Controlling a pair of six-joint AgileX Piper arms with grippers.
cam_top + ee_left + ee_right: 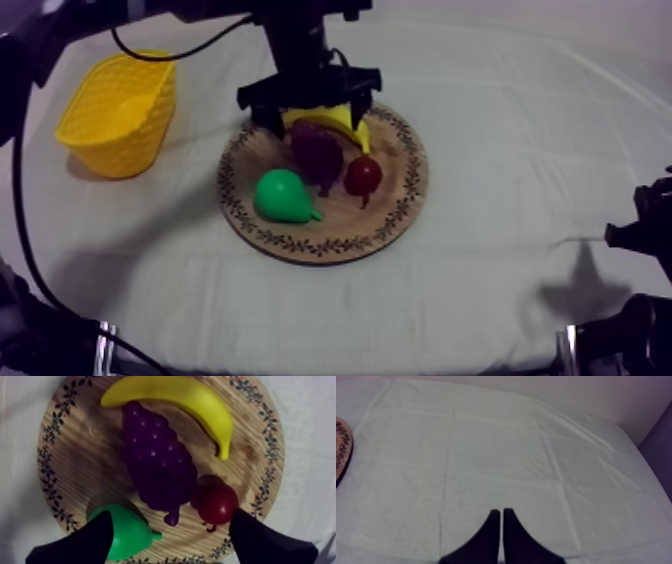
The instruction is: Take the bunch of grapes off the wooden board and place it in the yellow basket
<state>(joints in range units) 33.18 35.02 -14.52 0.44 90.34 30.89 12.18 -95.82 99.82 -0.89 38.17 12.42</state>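
Observation:
The dark purple bunch of grapes (317,152) lies in the middle of the round wooden board (400,200), stem toward the front. My left gripper (312,112) hangs over the board's far side, above the grapes, fingers spread wide. In the left wrist view the grapes (157,466) lie on the board (95,451) between and beyond the two open fingers, and my left gripper (171,521) holds nothing. The yellow basket (120,110) stands empty at the far left. My right gripper (640,225) rests low at the right; its fingers (495,526) lie together as a narrow wedge.
On the board with the grapes are a banana (345,120) (185,398) at the far side, a green pear (282,195) (127,531) at the front left and a small red fruit (363,175) (216,501) to the right. The board's rim (341,446) edges the right wrist view.

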